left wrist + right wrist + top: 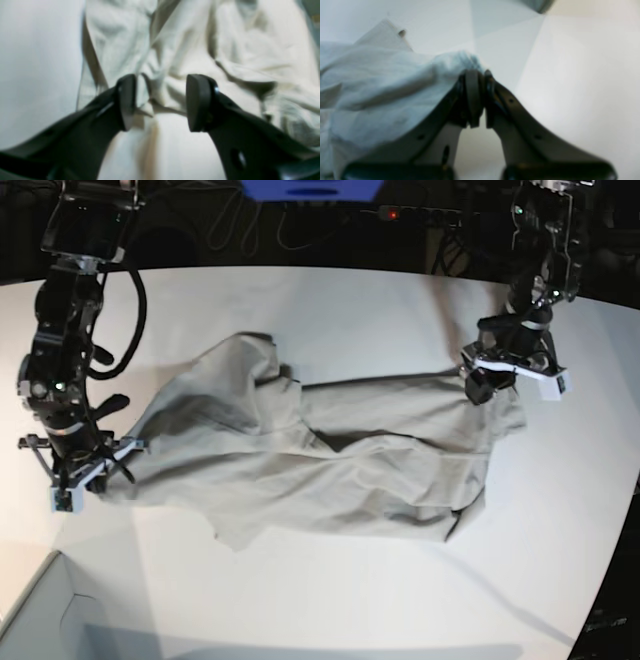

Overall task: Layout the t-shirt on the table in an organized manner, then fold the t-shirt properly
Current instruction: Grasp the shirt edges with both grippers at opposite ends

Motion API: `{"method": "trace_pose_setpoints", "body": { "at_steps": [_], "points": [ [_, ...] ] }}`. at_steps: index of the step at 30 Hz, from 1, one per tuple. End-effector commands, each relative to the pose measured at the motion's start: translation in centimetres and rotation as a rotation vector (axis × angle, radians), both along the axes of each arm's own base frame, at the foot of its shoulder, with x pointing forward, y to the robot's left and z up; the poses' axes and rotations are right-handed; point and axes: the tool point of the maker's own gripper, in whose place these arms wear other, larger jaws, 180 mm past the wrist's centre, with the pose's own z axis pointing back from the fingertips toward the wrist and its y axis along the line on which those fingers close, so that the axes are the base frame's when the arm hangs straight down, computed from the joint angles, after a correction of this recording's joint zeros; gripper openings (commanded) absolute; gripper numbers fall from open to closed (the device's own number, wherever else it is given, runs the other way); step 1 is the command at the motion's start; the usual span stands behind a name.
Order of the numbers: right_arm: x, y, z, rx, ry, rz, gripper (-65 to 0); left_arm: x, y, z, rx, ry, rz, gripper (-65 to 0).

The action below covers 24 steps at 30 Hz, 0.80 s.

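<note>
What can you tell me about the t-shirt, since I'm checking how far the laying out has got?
The t-shirt is plain pale grey, apparently soft, thin cloth. It sprawls across the white table, rumpled, with folds and bunched parts, not neatly laid out. The right gripper is closed on one edge; the left gripper stands open over another bunched part. Collar and sleeves can't be clearly told apart.
</note>
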Motion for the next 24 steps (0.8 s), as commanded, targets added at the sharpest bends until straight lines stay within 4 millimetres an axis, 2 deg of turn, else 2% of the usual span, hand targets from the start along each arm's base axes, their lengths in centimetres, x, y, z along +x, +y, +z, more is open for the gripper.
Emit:
{"method": "trace_pose_setpoints", "body": {
  "at_steps": [1, 3, 6, 9, 12, 16, 20, 24],
  "points": [
    [1.0, 0.5, 1.7, -0.010, -0.054, 0.047, -62.7, 1.1, 1.0, 2.3, 0.016, -0.079, 0.018, -32.5],
    [0.9, 0.8, 1.6, -0.015, -0.048, 0.069, -59.4, 1.1, 3.1, 3.6, 0.029, -0.110, 0.076, -32.5],
    [0.5, 0.8, 1.2, -0.015, -0.040, 0.071, -56.5, 1.6, 6.4, 4.2, 0.045, -0.133, 0.167, -32.4],
    [0.4, 0.9, 1.1, -0.013, -0.038, 0.072, -55.1, 2.3, 9.6, 3.2, 0.040, -0.115, 0.265, -32.4],
    [0.4, 1.0, 1.0, -0.013, -0.037, 0.074, -55.0, 3.6, 10.8, 1.6, 0.028, -0.080, 0.301, -32.4],
    [0.4, 1.0, 1.0, -0.011, -0.035, 0.074, -55.2, 5.0, 11.2, 0.2, 0.000, -0.051, 0.327, -32.5],
    [0.4, 1.0, 1.0, -0.011, -0.035, 0.072, -55.2, 6.8, 8.9, -1.3, -0.002, -0.006, 0.251, -32.5],
    [0.2, 1.1, 0.8, -0.013, -0.025, 0.075, -54.9, 7.7, 6.6, -2.4, 0.003, 0.028, 0.180, -32.5]
  ]
}}
